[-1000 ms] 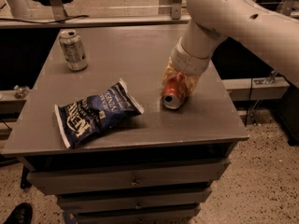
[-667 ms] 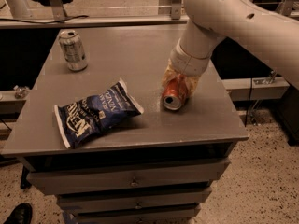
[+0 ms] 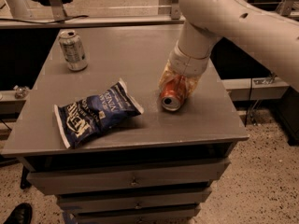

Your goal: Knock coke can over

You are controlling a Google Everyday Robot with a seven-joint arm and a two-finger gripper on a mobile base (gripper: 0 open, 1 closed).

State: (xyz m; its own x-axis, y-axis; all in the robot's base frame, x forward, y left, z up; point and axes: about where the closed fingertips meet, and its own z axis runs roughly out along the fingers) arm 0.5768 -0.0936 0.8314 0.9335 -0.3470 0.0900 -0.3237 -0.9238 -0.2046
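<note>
The coke can (image 3: 172, 97), red with a silver top, lies on its side on the grey table (image 3: 140, 125), its top facing the front edge. My gripper (image 3: 180, 83) comes down from the white arm (image 3: 224, 17) at the upper right and sits right over the can, its translucent fingers (image 3: 167, 76) around the can's rear half.
A silver-grey can (image 3: 73, 50) stands upright at the table's back left. A blue chip bag (image 3: 93, 112) lies flat at the front left. The table's right edge is close to the coke can. Drawers sit below the tabletop.
</note>
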